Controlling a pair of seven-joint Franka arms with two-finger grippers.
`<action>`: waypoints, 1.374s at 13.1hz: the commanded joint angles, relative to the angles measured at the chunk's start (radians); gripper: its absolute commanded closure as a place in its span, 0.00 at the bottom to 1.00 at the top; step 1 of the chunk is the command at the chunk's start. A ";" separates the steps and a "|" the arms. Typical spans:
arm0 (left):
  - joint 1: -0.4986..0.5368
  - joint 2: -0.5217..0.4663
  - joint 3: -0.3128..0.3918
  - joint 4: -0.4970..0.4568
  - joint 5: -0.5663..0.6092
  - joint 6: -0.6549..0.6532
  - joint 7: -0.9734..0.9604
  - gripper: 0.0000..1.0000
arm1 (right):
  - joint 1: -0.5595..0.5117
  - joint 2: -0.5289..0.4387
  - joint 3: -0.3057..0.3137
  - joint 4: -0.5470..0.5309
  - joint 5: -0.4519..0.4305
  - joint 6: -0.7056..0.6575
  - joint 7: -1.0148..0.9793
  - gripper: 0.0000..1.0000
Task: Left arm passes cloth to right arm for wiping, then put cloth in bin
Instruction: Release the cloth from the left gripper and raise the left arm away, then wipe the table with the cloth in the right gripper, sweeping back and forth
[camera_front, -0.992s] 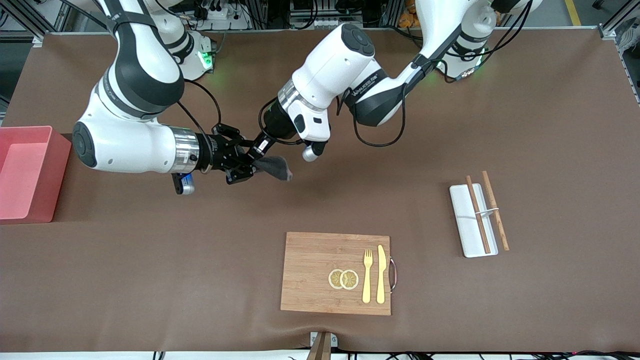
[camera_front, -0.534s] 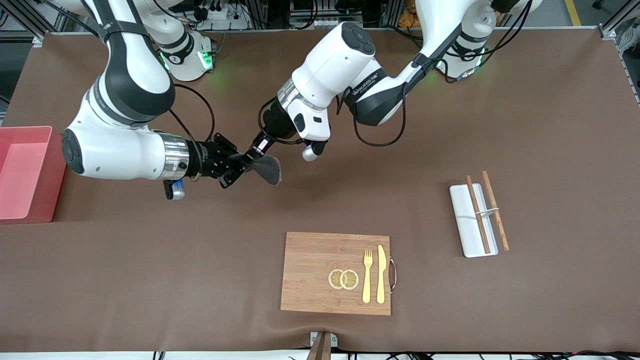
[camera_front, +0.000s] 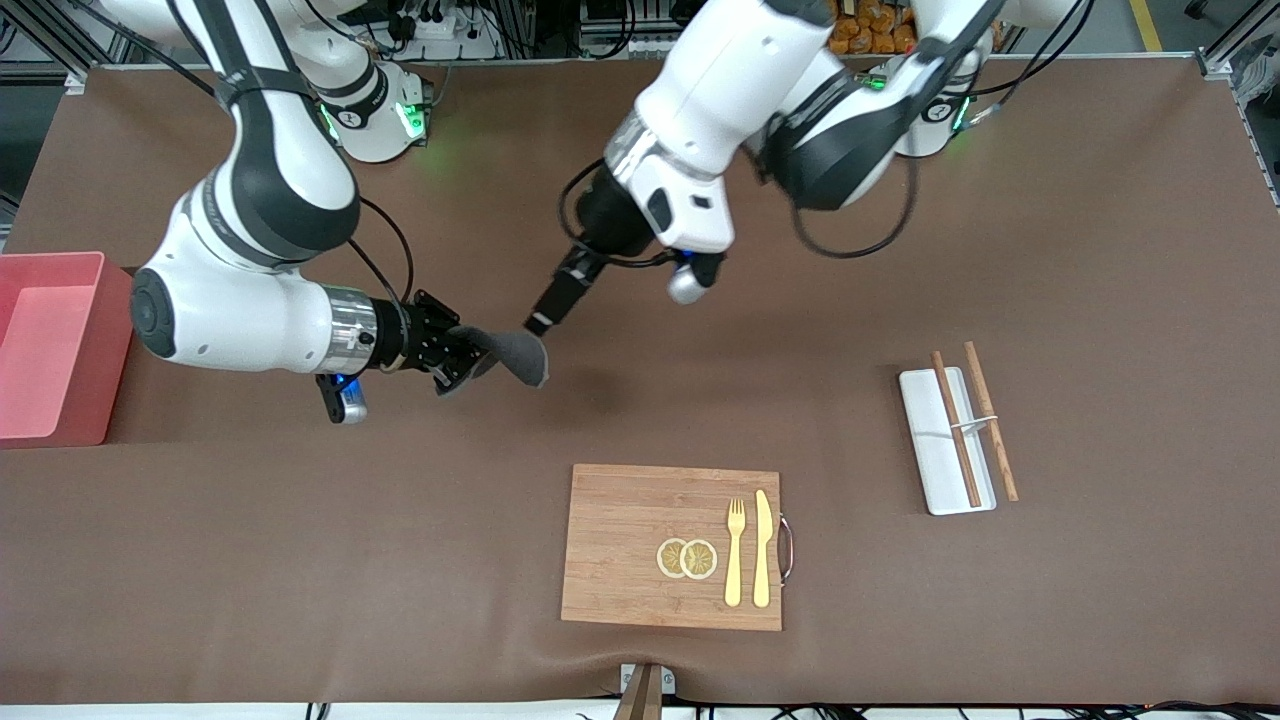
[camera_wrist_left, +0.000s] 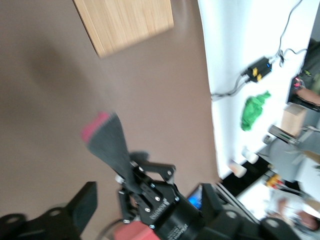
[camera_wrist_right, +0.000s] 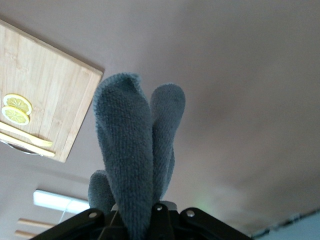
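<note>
The charcoal-grey cloth (camera_front: 518, 356) hangs from my right gripper (camera_front: 468, 350), which is shut on it above the bare table, between the bin and the cutting board. In the right wrist view the cloth (camera_wrist_right: 132, 150) sticks up in folds out of the shut jaws (camera_wrist_right: 142, 212). My left gripper (camera_front: 542, 316) is open and empty, just above the cloth and apart from it. The left wrist view shows the cloth (camera_wrist_left: 110, 147) with its reddish edge, held by the right gripper (camera_wrist_left: 134, 176). The salmon-pink bin (camera_front: 115, 350) stands at the right arm's end of the table.
A wooden cutting board (camera_front: 620, 545) with two lemon slices (camera_front: 687, 558), a fork and a knife lies near the front edge. A white tray (camera_front: 925, 450) with chopsticks (camera_front: 990, 420) lies toward the left arm's end.
My left gripper has let go of the cloth and risen away toward its base. My right gripper has closed on the cloth, taking it over, and moved slightly down and toward the front edge.
</note>
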 joint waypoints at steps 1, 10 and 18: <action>0.079 -0.108 0.002 -0.034 0.021 -0.215 0.188 0.00 | -0.001 0.005 0.002 -0.077 -0.049 0.106 -0.162 1.00; 0.401 -0.257 0.002 -0.034 0.020 -0.679 0.994 0.00 | -0.013 0.005 -0.002 -0.361 -0.151 0.454 -0.418 1.00; 0.556 -0.288 0.002 -0.034 0.020 -0.793 1.265 0.00 | -0.328 0.023 -0.002 -0.536 -0.168 0.600 -1.138 1.00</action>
